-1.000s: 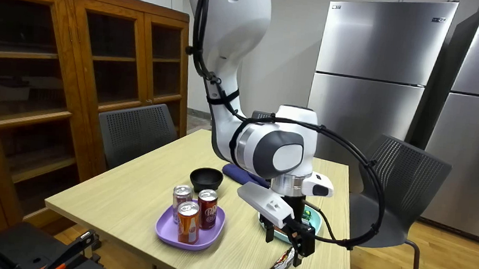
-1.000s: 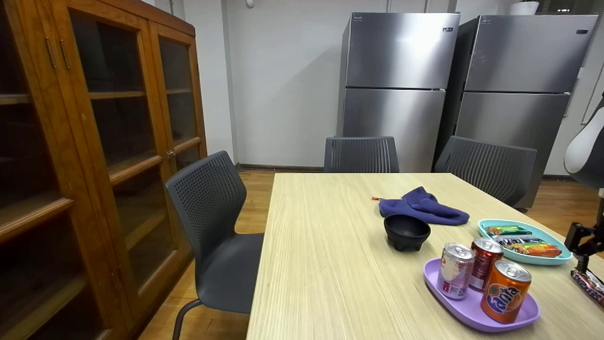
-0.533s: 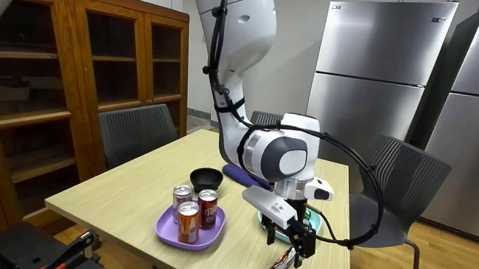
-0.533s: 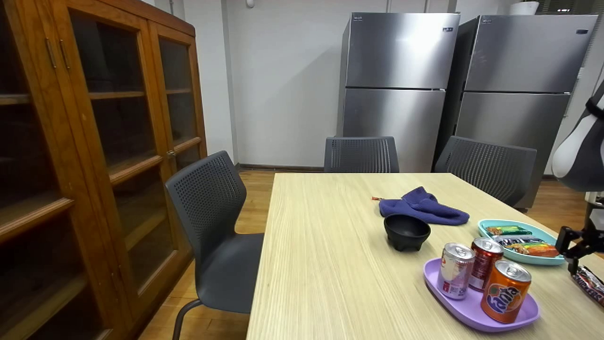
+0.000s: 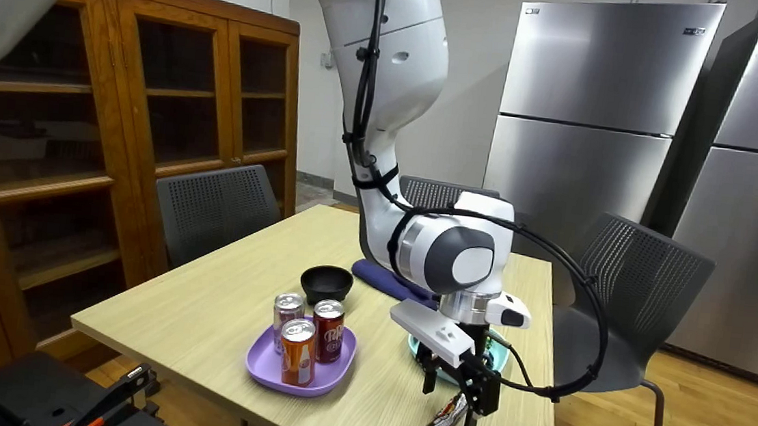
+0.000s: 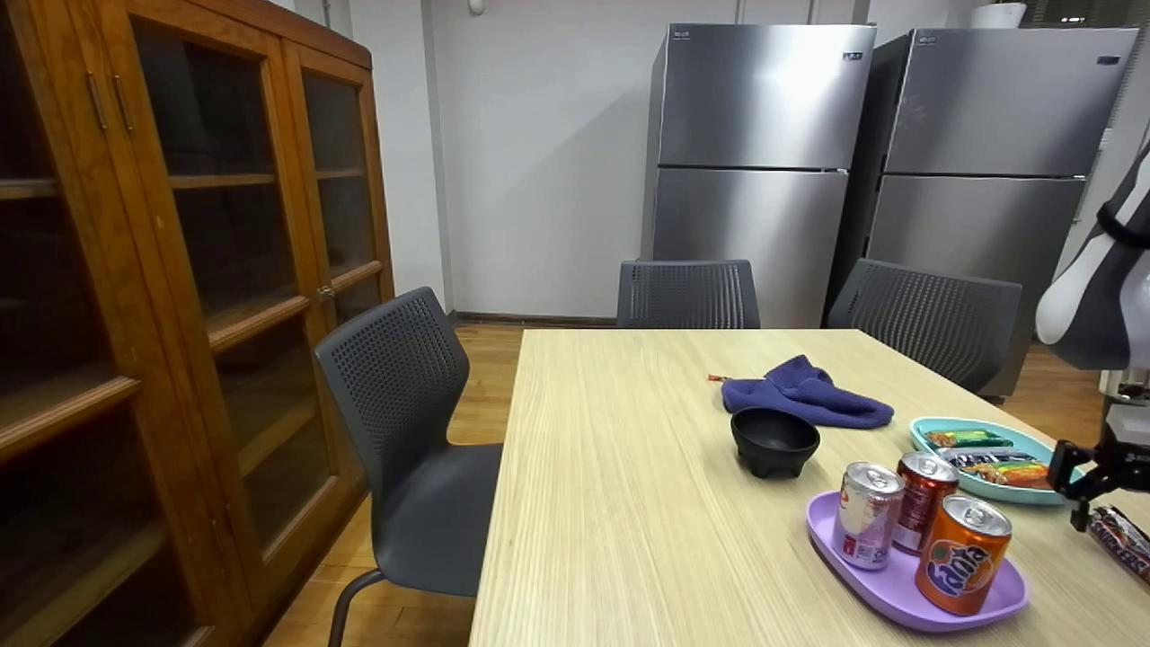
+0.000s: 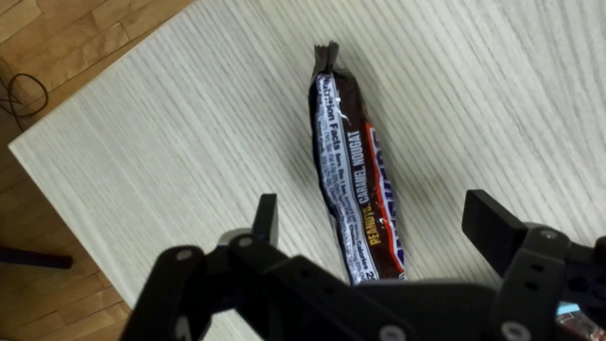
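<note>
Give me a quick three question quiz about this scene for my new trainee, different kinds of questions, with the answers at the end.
1. Multiple choice: in the wrist view, what shows between the fingers of the gripper?
A) a folded cloth
B) a wrapped candy bar
C) a spoon

2. True or false: the black bowl stands on the table, not on the purple tray.

3. Count: how many cans stand on the purple tray?

Key:
1. B; the table shows on both sides of it, between it and each finger.
2. True; an exterior view shows some table between bowl and tray.
3. Three: one orange, one dark red, one pale.
</note>
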`<act>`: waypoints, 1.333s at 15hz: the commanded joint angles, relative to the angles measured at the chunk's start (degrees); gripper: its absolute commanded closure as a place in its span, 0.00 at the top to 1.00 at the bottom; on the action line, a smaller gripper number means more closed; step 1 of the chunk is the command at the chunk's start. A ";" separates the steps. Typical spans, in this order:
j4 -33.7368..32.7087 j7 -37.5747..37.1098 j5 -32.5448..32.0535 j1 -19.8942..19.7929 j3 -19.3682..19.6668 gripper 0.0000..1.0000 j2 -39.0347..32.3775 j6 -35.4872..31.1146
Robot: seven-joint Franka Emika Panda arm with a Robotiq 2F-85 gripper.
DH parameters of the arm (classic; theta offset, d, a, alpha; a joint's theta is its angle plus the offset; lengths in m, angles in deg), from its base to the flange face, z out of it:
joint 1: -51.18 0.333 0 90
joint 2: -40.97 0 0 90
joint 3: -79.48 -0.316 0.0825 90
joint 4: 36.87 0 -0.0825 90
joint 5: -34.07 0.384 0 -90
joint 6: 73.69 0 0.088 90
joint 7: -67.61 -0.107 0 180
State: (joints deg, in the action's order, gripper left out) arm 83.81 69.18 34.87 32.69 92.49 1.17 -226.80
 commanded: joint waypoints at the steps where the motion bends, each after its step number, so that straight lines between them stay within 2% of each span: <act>1: -2.85 1.84 1.29 -2.18 -1.61 1.00 -1.12 3.32; 6: -4.06 2.28 2.27 -3.73 -2.42 1.00 -1.95 4.72; 7: -4.25 2.37 2.59 -4.02 -2.61 0.75 -2.03 5.01; 8: -4.37 2.43 2.86 -4.21 -2.70 0.74 -2.07 5.25; 9: -4.44 2.56 3.15 -4.40 -2.80 0.68 -2.03 5.42; 16: -4.11 3.24 4.11 -5.18 -3.14 0.12 -1.30 5.32; 17: -3.77 3.29 4.11 -5.10 -3.06 0.05 -0.84 5.06; 20: -2.32 3.89 4.35 -5.04 -3.21 0.06 1.24 3.90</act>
State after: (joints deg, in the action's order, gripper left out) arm 80.21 70.59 37.97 28.99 90.60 -0.71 -223.50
